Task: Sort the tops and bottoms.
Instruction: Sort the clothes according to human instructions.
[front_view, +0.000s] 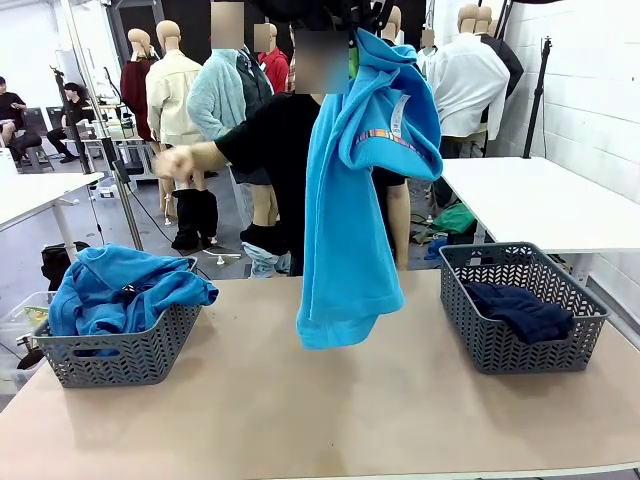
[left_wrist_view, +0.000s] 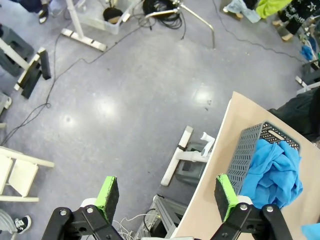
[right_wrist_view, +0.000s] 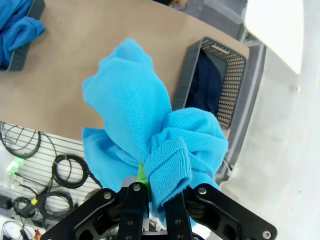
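Above the counter (front_view: 330, 400) middle: turquoise top (front_view: 355, 190) hangs from right gripper (right_wrist_view: 150, 187), clenched on a bunched fold | handling: soft, light, limp knit; likely to sag, so pinch thick gathered fabric | left basket (front_view: 120, 355) holds blue tops, right basket (front_view: 520, 335) the navy bottoms (front_view: 520, 310) | left gripper (left_wrist_view: 165, 197) released, over floor.

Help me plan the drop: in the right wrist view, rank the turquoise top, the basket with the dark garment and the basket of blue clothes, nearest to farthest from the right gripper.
1. Turquoise top: clamped in the right gripper, hanging above the table.
2. Basket with the dark garment: upper right, past the top.
3. Basket of blue clothes: far upper-left corner.
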